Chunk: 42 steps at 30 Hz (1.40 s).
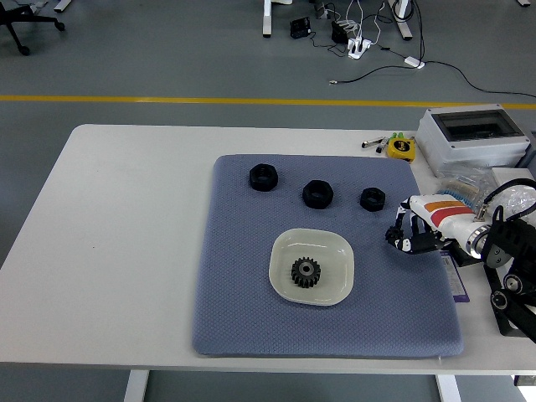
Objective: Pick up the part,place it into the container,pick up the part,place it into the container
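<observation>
Tabletop (pixel 126 251): white, with a blue-grey mat (pixel 251 318) spread over its right half.
Container (pixel 311 266): pale shallow dish with rounded corners, resting on the mat near its middle, a little toward the near side.
Gear (pixel 306 272): dark toothed part lying flat inside the container.
Left nut (pixel 263 177): black part on the far part of the mat, leftmost of a row of three.
Middle nut (pixel 317 193): black part right of the left nut, just beyond the container's far rim.
Right nut (pixel 373 198): smallest black part in the row, near the right hand and apart from it.
Right hand (pixel 410 235): reaches in from the right edge over the mat's right side, right of the container; black fingers curled downward, a small dark toothed part held at their tips.
Right forearm (pixel 448 219): white shell with orange and red bands.
Grey box (pixel 473 136): clear-lidded, on the far right corner of the tabletop.
Tape measure (pixel 401 148): yellow, just left of the grey box, off the mat.
</observation>
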### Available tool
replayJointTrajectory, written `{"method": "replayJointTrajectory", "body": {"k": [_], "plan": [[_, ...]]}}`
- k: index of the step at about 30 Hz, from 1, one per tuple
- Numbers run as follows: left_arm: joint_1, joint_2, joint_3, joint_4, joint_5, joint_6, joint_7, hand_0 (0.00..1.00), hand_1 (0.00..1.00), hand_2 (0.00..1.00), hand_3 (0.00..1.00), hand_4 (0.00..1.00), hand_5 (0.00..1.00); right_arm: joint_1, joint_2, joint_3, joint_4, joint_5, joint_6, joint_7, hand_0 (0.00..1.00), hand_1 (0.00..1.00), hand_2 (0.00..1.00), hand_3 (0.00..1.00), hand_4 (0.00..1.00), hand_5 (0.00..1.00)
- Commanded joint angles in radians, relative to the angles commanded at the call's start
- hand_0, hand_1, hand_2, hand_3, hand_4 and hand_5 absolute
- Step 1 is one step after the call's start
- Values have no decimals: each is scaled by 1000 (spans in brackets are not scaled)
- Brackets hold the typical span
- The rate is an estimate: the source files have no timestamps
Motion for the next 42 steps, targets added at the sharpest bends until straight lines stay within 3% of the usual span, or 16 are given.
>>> {"method": "replayJointTrajectory", "body": {"k": [14, 22, 34, 42], "plan": [[0, 2, 1, 1, -2, -1, -1, 701, 648, 670, 578, 666, 628, 16, -24, -35, 223, -49, 36, -25, 12, 163, 283, 485, 764, 354], [1, 4, 0, 1, -2, -1, 0, 701, 648, 671, 579, 666, 627, 64, -2, -116, 320, -53, 61, -34, 12, 162, 283, 485, 769, 349], [3, 7, 5, 2, -14, 1, -1, 701, 648, 671, 578, 667, 627, 143, 72, -240, 271, -29, 67, -35, 4, 152, 278, 487, 774, 345], [3, 8, 5, 3, -17, 3, -2, 702, 648, 675, 578, 668, 627, 162, 86, -285, 250, -31, 85, -43, 4, 150, 272, 491, 776, 348]]}}
